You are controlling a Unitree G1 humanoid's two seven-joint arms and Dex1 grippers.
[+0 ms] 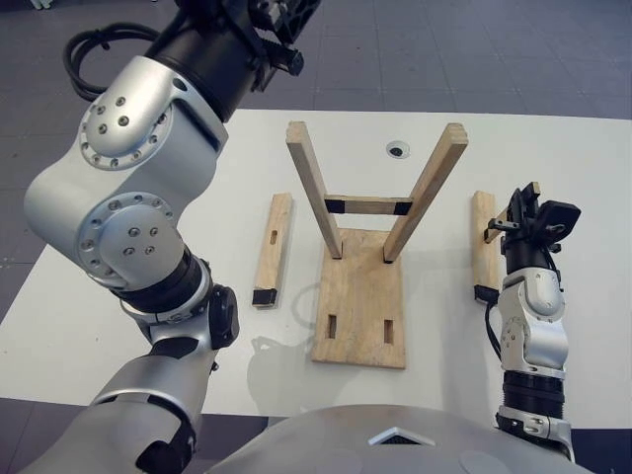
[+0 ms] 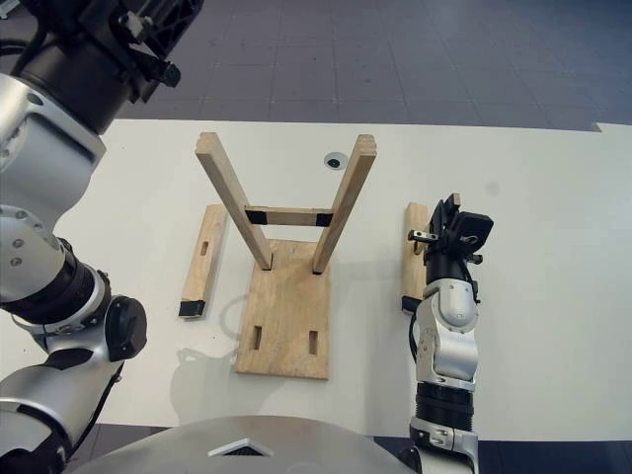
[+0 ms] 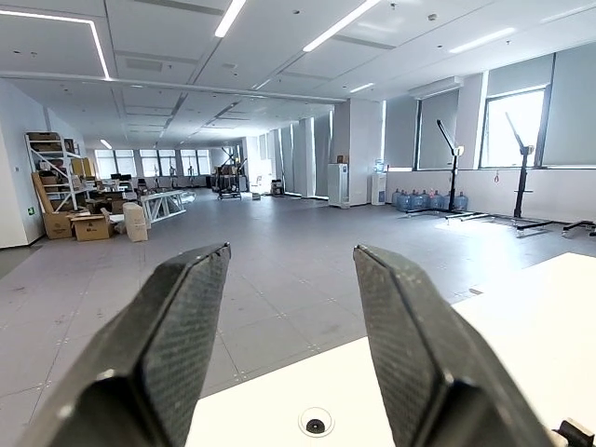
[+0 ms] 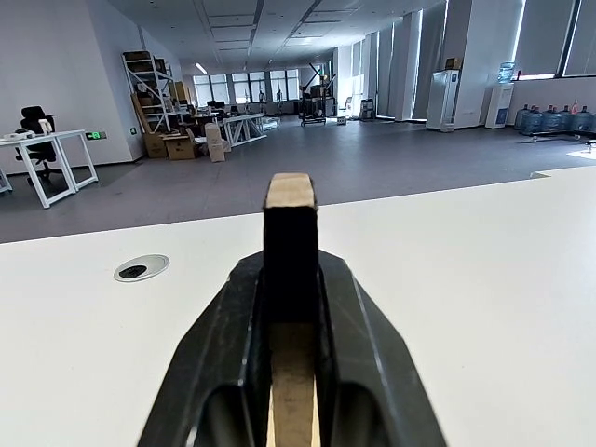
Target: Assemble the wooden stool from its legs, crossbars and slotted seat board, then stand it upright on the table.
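— Right gripper (image 4: 291, 272) first: what does it have?
— Its two fingers are pressed tight on a crossbar (image 4: 290, 209), a short wooden stick fitted into the leg lying on the right, whose black end pokes out past the fingertips. The gripper sits low over the right side of the white table (image 1: 592, 168).
— And the left gripper (image 3: 291, 261)?
— It is partly open, with nothing between its fingers (image 3: 168, 345). It hangs high above the left part of the table, well apart from every wooden part.
— Where is the stool?
— It is partly built, in the middle of the table. The seat board (image 1: 360, 301) lies flat. The left standing leg (image 1: 314, 188) and the right standing leg (image 1: 427, 190) rise from its far pair of slots and lean apart toward their tops. A fitted crossbar (image 1: 367, 205) with black ends joins them low down. The two near slots (image 1: 332, 325) show as dark rectangles in the board.
— Any other parts?
— One loose leg (image 1: 274, 247) lies flat to the left of the board, near it but not touching. A second loose leg (image 1: 482, 242) lies flat on the right, just beside the right gripper. A round cable port (image 1: 397, 150) sits in the table behind the standing legs.
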